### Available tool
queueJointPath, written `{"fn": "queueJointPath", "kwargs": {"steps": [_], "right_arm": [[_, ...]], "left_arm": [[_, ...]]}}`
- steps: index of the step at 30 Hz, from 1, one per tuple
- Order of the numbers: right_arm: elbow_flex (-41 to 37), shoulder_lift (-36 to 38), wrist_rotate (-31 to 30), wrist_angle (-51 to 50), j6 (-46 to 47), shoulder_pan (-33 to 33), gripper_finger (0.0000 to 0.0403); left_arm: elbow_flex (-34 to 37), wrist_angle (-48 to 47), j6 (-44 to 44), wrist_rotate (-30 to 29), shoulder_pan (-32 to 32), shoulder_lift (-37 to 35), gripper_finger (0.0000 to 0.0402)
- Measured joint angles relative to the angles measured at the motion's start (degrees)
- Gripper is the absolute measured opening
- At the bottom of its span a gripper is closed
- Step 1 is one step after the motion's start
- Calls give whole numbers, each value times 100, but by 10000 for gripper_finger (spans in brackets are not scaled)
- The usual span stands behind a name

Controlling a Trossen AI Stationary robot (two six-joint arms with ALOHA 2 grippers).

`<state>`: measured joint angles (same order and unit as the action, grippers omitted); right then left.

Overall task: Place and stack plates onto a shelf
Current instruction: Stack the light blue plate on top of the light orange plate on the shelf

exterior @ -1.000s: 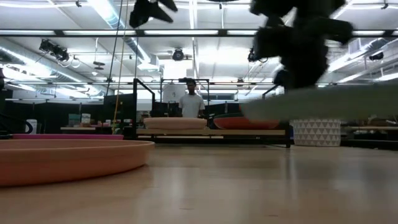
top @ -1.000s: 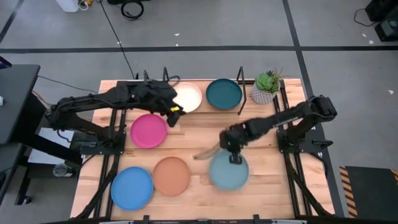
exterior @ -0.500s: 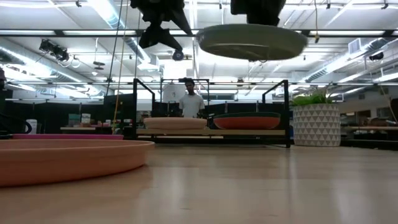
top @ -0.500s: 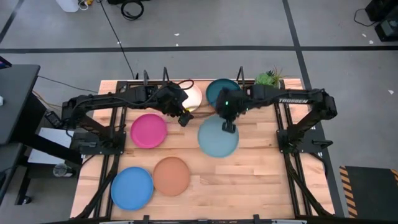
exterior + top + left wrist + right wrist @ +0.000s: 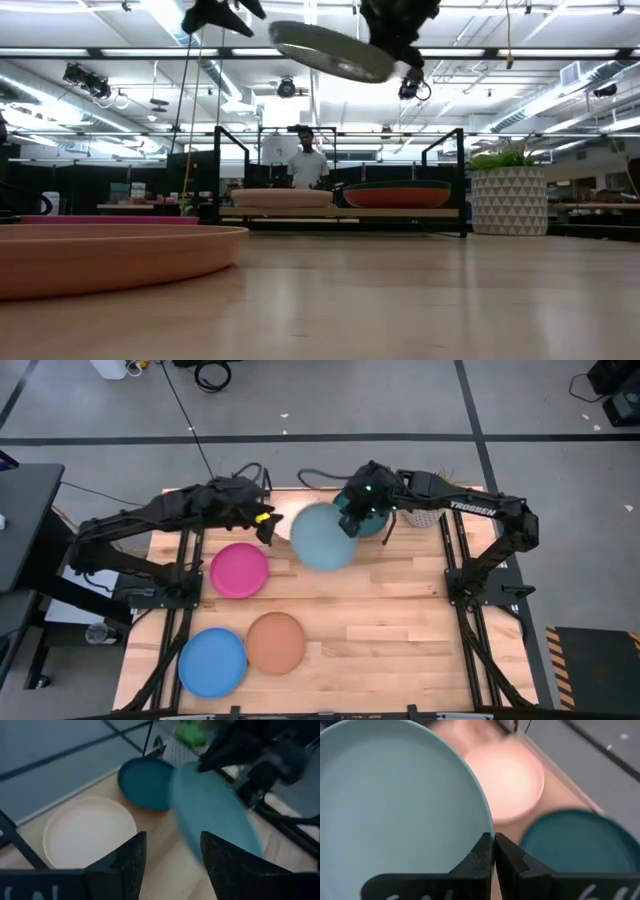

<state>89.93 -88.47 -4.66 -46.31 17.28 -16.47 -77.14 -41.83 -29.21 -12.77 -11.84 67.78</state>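
since half a second ago the pale aqua plate (image 5: 322,536) has travelled from over the table's middle up toward the back edge, and it now tilts instead of hanging level; a second ago it lay low near the front. the right gripper (image 5: 493,851) carries it, fingers pressed together on its rim, high over the shelf (image 5: 340,213), about above the gap between the cream plate (image 5: 89,832) and the dark teal plate (image 5: 145,782) that already rest there. in the low view an orange-red plate (image 5: 398,197) shows under the dark teal one. the left gripper (image 5: 170,851) has drawn back toward the shelf's left end and hovers with jaws spread, holding nothing.

the plate looks rigid and light, keeping its shape from a single edge pinch; its matte surface probably helps grip, but a one-point hold lets it swing, as the tilt suggests. the rim is the only practical place to take it.

magenta plate (image 5: 240,570), bright blue plate (image 5: 212,661) and peach-tan plate (image 5: 275,642) wait on the table.
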Motion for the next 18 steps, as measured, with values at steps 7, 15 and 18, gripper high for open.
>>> {"fn": "queueJointPath", "kwargs": {"steps": [7, 15, 18], "right_arm": [[1, -487, -96, 1165, 357, -152, 14], [-4, -1127, -178, 1954, -196, -714, 15], [-4, -1358, -10, 2223, -466, -947, 15]], "left_arm": [[0, 448, 593, 8, 7, -556, 192], [-3, 915, 1049, 14, 9, -1207, 192], [-4, 1083, 1176, 12, 11, -1326, 192]]}}
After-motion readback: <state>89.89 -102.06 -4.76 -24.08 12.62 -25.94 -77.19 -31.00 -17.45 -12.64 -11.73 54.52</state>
